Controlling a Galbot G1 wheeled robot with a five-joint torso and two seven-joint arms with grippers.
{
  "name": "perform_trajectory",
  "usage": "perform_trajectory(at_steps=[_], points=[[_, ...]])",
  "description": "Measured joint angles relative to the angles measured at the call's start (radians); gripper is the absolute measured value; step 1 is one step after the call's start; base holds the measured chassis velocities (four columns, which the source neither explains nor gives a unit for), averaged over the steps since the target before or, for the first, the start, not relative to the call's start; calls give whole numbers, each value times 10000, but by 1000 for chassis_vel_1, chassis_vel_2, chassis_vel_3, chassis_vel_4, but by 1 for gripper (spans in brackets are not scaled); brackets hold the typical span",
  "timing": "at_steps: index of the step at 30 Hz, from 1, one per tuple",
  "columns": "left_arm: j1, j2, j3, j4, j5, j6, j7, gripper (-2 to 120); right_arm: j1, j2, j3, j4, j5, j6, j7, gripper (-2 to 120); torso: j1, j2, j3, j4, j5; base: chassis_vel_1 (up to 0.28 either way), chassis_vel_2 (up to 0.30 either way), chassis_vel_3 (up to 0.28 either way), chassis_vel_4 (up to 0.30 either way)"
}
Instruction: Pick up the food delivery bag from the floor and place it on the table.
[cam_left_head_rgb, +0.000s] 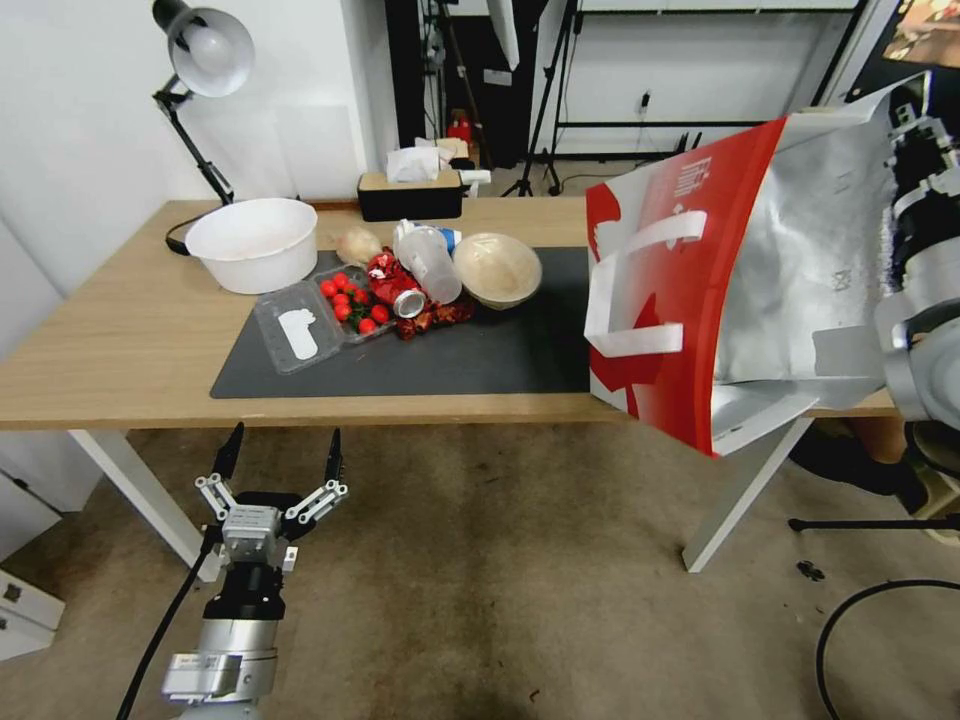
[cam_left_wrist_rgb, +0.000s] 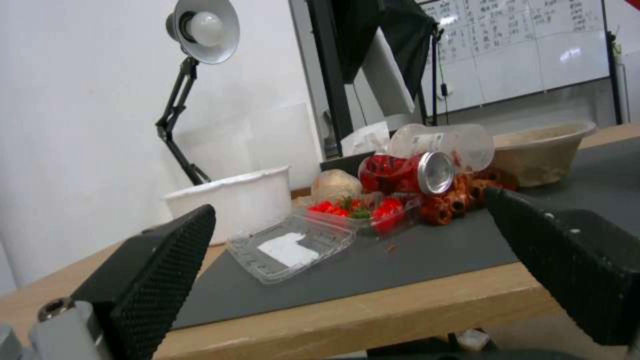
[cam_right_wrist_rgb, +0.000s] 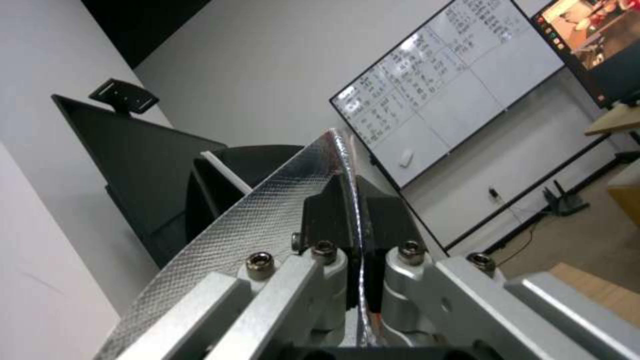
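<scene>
A: Any writing legible on the food delivery bag (cam_left_head_rgb: 690, 300)?
B: White characters near its top edge, too small to read.
A: Where is it?
B: Hanging off the floor (cam_left_head_rgb: 500, 560), tilted, foil-lined mouth up toward the right gripper (cam_right_wrist_rgb: 351, 220), red side facing left, its lower corner over the table (cam_left_head_rgb: 130, 340) edge. That gripper is clamped on the foil rim.
A: The left gripper (cam_left_head_rgb: 282, 452)?
B: Fingers spread, empty, low before the table, the open clamshell (cam_left_wrist_rgb: 293, 247) just beyond it.
</scene>
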Motion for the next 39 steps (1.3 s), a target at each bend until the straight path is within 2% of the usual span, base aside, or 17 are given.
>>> perform_trajectory(at_steps=[12,16,17,20,21,28,30,32,34,37,39], points=[[-53,206,-116,79,-234,0,0,100,645,129,-350,-922,-411,-325,-292,3,1,0,0,1,0,0,0,0,0],[-123,235,-116,155,-289,20,5,100,937,125,-515,-1211,-548,-370,-446,22,1,0,1,0,0,0,0,0,0],[-123,235,-116,155,-289,20,5,100,937,125,-515,-1211,-548,-370,-446,22,1,0,1,0,0,0,0,0,0],[-164,234,-101,182,-316,34,7,100,1113,12,-616,-1390,-548,-415,-710,36,1,-1,1,1,0,0,0,0,0],[-164,234,-101,182,-316,34,7,100,1113,12,-616,-1390,-548,-415,-710,36,1,-1,1,1,0,0,0,0,0],[-193,245,-116,257,-371,42,8,100,1203,-123,-689,-1539,-580,-402,-1467,64,1,-1,1,1,0,0,0,0,0],[-197,245,-110,261,-371,42,8,100,1176,-124,-688,-1538,-585,-395,-1539,68,1,0,0,1,0,0,0,0,0],[-212,252,-104,267,-375,52,8,100,1022,-119,-655,-1475,-620,-359,-1738,79,1,-1,1,1,1,0,0,0,0],[-218,265,-104,271,-381,58,8,100,914,-105,-615,-1395,-640,-347,-1802,82,1,-1,0,0,0,0,0,0,0],[-222,293,-108,288,-418,67,7,100,603,-69,-473,-1087,-690,-340,-1905,96,1,0,0,0,0,0,0,0,0],[-222,297,-107,293,-430,67,7,100,482,-60,-414,-951,-729,-336,-1941,99,1,0,0,0,0,0,0,0,0]])
